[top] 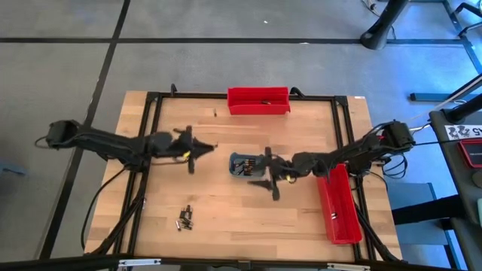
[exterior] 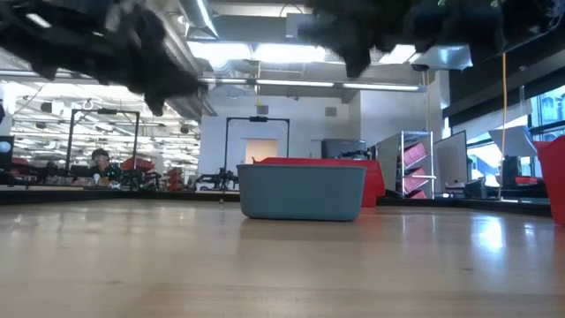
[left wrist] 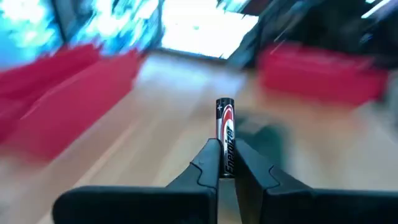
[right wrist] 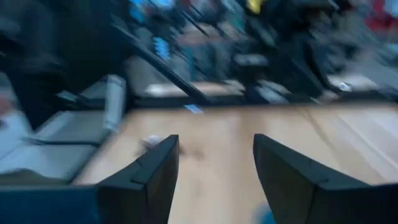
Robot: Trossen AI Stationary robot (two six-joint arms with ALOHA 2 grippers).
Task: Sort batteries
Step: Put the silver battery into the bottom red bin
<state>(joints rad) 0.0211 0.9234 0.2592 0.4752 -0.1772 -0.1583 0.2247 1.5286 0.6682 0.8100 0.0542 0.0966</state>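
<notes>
While airborne, battery (left wrist: 224, 137) mid-table

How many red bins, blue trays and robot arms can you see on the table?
Red bins: 2, one at the far edge and one by the right arm
Grey-blue tray: 1
Robot arms: 2, the left gripper holding a battery, the right gripper open
Total: 5

You're in a robotics lab: behind the wooden worktop (exterior: 282, 265) stand shelving racks (exterior: 415, 163), strip ceiling lights (exterior: 291, 53) and equipment benches (exterior: 106, 181).
</notes>
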